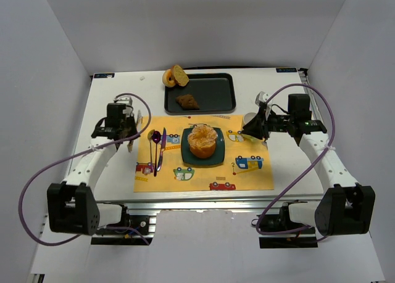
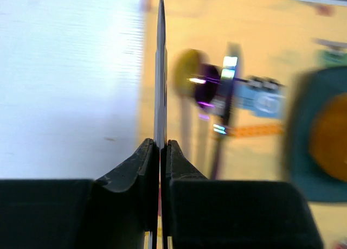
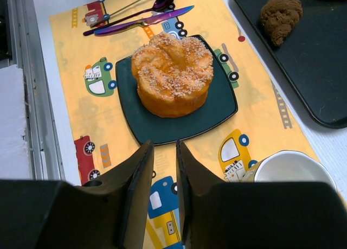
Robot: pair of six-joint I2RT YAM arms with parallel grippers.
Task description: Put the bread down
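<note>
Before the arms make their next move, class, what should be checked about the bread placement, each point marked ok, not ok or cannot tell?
1. The large round golden seeded bun rests on the dark teal square plate: ok.
2. Bun upright, inside the plate's rim: ok.
3. Plate lies on the yellow car-print placemat: ok.
4. The right gripper is off the bun, fingers slightly apart, empty: ok.
5. The left gripper is free: not ok, shut on a thin metal utensil seen edge-on.
6. Right gripper clear of the white cup beside it: cannot tell.
</note>
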